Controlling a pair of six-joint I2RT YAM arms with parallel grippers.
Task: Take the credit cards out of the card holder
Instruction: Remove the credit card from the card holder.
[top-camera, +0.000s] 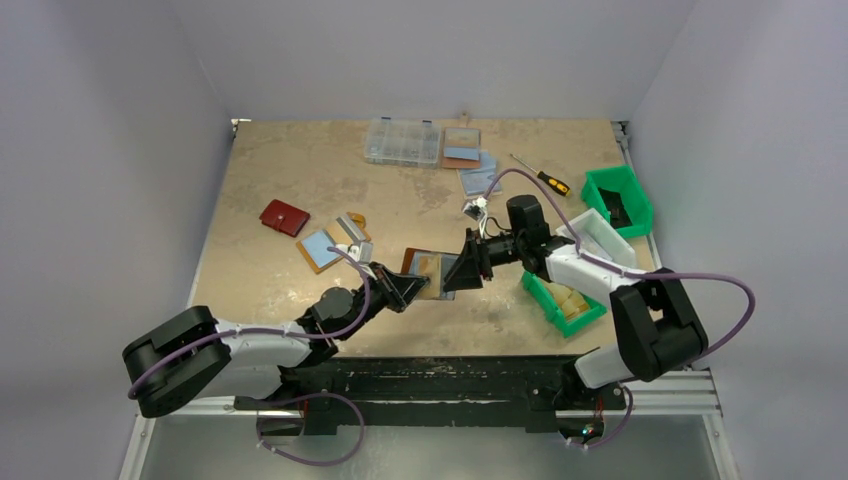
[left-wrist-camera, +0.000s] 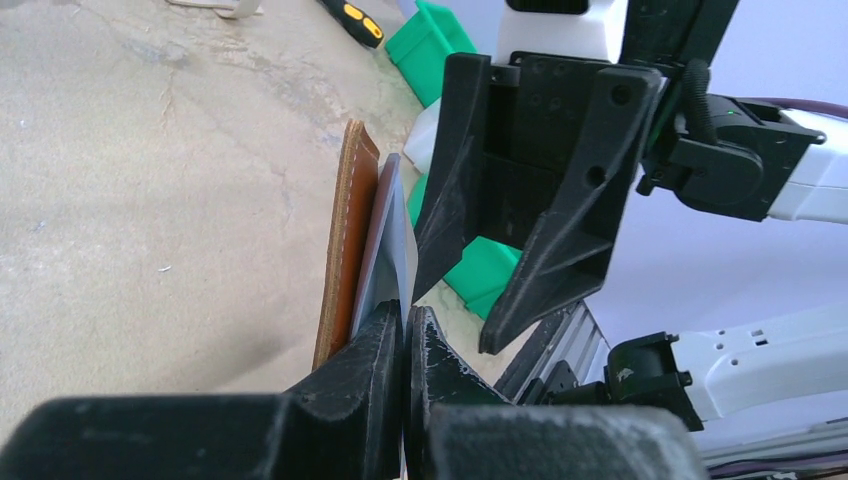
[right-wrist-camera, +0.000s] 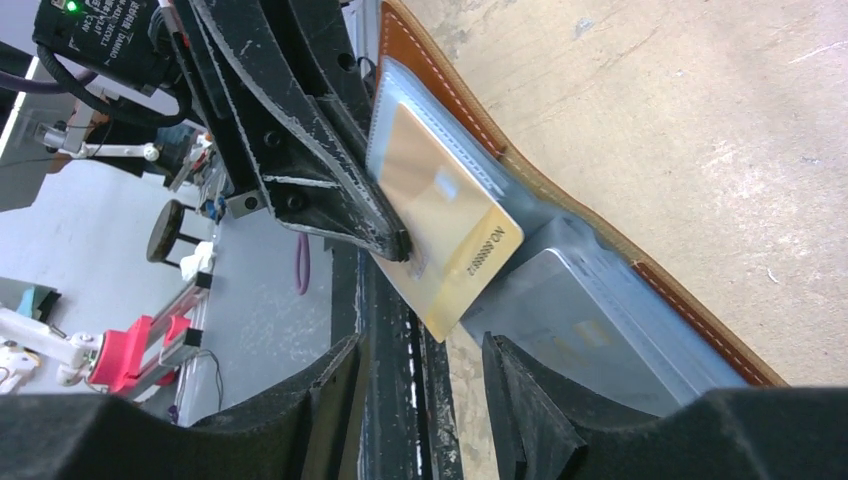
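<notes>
The brown leather card holder (top-camera: 418, 262) lies open at the table's middle, its pale clear sleeves (right-wrist-camera: 590, 300) facing up. A gold-orange credit card (right-wrist-camera: 440, 215) sticks partly out of a sleeve. My left gripper (top-camera: 410, 288) is shut on that card's free corner; the pinch shows in the right wrist view (right-wrist-camera: 400, 245) and the left wrist view (left-wrist-camera: 405, 335). A silvery-grey card (right-wrist-camera: 575, 335) sits inside the nearer sleeve. My right gripper (top-camera: 455, 275) is open and empty just beside the holder, its jaws (right-wrist-camera: 420, 350) apart at the sleeve's edge, facing the left gripper.
A dark red wallet (top-camera: 284, 217) and another holder with a blue card (top-camera: 320, 250) lie at left. A clear organizer box (top-camera: 402, 142), more holders (top-camera: 462, 148) and a screwdriver (top-camera: 540, 175) are at the back. Green bins (top-camera: 618, 198) (top-camera: 562, 300) and a white bin (top-camera: 600, 235) stand at right.
</notes>
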